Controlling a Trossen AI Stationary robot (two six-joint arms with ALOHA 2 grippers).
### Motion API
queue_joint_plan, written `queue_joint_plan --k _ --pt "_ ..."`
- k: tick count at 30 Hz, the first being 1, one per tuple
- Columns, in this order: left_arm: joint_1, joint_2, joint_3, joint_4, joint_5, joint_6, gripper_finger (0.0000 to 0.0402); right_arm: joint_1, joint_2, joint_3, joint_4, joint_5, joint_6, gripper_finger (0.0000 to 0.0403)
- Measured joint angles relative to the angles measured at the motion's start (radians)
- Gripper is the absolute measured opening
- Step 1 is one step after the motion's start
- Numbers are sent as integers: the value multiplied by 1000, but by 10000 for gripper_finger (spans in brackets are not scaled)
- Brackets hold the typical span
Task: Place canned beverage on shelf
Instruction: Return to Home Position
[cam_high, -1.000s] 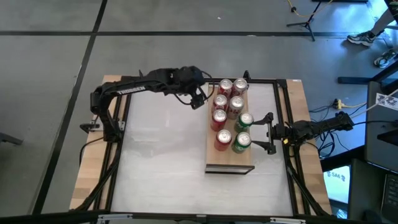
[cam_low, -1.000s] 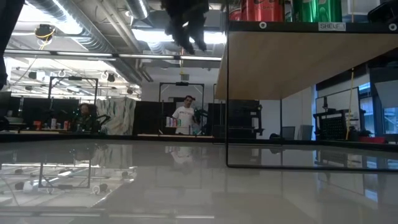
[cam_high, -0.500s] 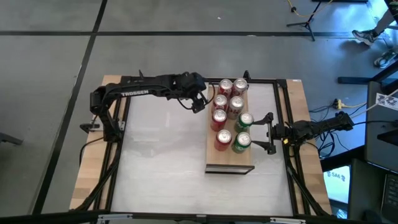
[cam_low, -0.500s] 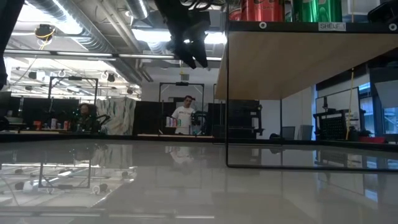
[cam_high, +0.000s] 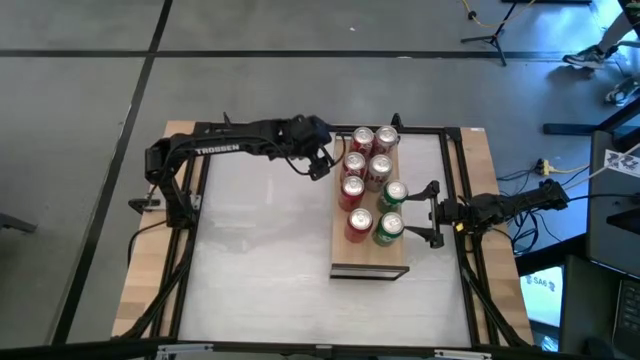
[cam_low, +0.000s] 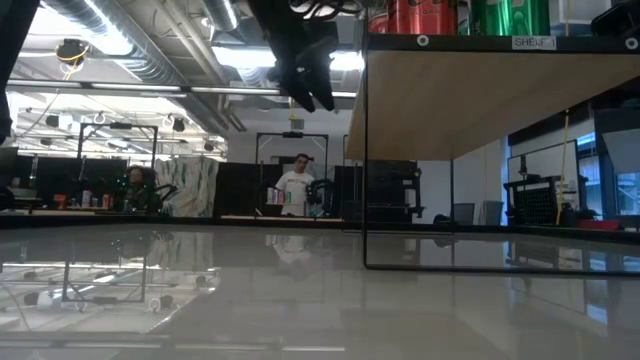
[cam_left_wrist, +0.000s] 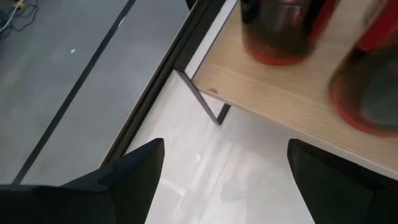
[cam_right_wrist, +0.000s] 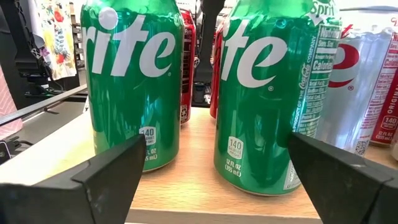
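Observation:
The shelf (cam_high: 370, 255) is a light-wood board raised on a thin black frame, also seen from below in the low view (cam_low: 470, 100). Several red cans (cam_high: 352, 190) and two green cans (cam_high: 393, 195) (cam_right_wrist: 130, 87) stand upright on it. My left gripper (cam_high: 318, 165) (cam_left_wrist: 224, 180) is open and empty beside the shelf's left side near its far end, above the table. My right gripper (cam_high: 428, 213) (cam_right_wrist: 211, 180) is open and empty, level at the shelf's right side, facing the two green cans with its fingers apart from them.
The shelf's black frame leg (cam_left_wrist: 202, 99) stands on the white tabletop (cam_high: 260, 250) close to my left gripper. The table's black rail (cam_high: 300, 128) runs along the far edge. People (cam_low: 297, 185) are in the room far behind the table.
My left gripper has come down a little beside the shelf's far left corner while its arm has stretched out lower. The cans and the shelf have stayed where they were.

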Motion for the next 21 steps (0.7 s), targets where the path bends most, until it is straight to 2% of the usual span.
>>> queue_joint_plan --k 15,21 --pt "4 0 0 -1 0 -19 325 0 0 0 0 0 0 388" --pt "4 0 0 -1 0 -9 274 0 0 0 0 0 0 388"
